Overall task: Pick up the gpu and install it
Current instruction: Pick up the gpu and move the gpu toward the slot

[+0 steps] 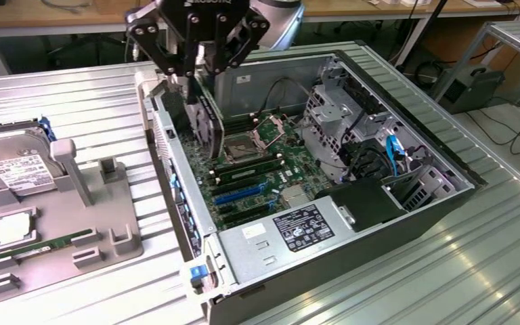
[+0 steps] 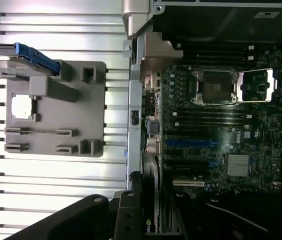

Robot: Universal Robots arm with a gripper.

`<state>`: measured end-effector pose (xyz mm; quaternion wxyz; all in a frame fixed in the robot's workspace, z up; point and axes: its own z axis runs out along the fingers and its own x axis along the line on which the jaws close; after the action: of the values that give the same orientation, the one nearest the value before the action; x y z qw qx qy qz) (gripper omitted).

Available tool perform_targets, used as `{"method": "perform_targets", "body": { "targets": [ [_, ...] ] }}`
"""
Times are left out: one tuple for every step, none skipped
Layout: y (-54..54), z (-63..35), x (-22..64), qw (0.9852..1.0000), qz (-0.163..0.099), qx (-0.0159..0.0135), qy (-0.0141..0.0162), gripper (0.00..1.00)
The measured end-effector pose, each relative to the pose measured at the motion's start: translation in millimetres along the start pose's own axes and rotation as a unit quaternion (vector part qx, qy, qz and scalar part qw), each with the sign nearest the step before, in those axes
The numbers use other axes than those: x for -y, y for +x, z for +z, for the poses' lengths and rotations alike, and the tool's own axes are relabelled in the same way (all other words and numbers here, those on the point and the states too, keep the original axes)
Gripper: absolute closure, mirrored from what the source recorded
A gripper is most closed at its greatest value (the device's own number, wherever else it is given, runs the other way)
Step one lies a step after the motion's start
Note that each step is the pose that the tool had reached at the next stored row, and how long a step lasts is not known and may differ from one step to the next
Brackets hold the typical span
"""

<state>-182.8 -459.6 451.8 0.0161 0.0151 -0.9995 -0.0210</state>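
Clamping the thin dark gpu card [image 1: 204, 125] by its top edge, the black gripper [image 1: 195, 73] holds it above a grey computer case [image 1: 269, 74]; likely stiff, fragile.

A robotics lab set up for computer assembly: a worktop [image 1: 79, 101] of ribbed aluminium profiles carries an open desktop tower case [image 1: 378, 237] with its motherboard [image 1: 260, 169] bared, and a grey moulded fixture tray [image 1: 61, 223] with a hard drive [image 1: 11, 169] slotted in it. A robot arm's end effector [image 1: 197, 73] grips a gpu [image 1: 208, 125] above the case. Wooden benches [image 1: 61, 17] stand behind, and cables [image 1: 513, 135] trail across the floor
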Motion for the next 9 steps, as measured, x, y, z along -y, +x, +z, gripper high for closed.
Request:
{"method": "perform_targets", "body": {
  "targets": [
    [-4.8,1.0,0.2,1.0,0.0,-0.0001,0.0001,0.74],
    [-11.8,3.1,0.5,1.0,0.0,-0.0004,0.0004,0.74],
    [-17.3,5.1,0.8,1.0,0.0,-0.0005,0.0009,0.74],
    [-22.1,6.9,0.9,1.0,0.0,-0.0006,0.0013,0.74],
    [-28.3,9.1,1.2,1.0,0.0,-0.0007,0.0018,0.74],
    [-32.5,10.5,1.4,1.0,0.0,-0.0008,0.0021,0.74],
    [-36.8,12.0,1.6,1.0,0.0,-0.0008,0.0024,0.74],
    [-41.3,13.7,1.7,1.0,0.0,-0.0008,0.0027,0.74],
    [-46.0,15.4,1.7,1.0,0.0,-0.0008,0.0029,0.74]
  ]
}}
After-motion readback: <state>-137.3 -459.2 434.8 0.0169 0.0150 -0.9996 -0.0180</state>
